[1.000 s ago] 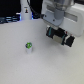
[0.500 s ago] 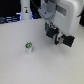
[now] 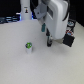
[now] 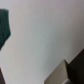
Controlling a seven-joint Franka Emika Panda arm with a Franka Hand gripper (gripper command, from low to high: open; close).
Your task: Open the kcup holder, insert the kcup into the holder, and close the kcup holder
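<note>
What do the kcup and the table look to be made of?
The kcup: white body with a bright green top, probably plastic with a foil or plastic lid, but too small and blurred to be sure. The table: a pale, even, matte surface with no grain or glare, maybe laminate or painted board.

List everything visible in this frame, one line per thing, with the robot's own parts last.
Small white cylindrical cup with a bright green top: one, white and green, standing alone on the table toward the exterior view's left.
Black boxy unit: one, black, at the exterior view's right, mostly hidden behind the arm; drawers not discernible.
Tall white bottle-shaped thing: one, white, at the back toward the exterior view's left.
Pale tabletop: one, off-white, under everything.
Dark teal patch: one, in the wrist view; too blurred to identify.
White robot arm: one, reaching in from the top.
Claw: one, dark, above the table beside the black unit; jaw state unclear.
</note>
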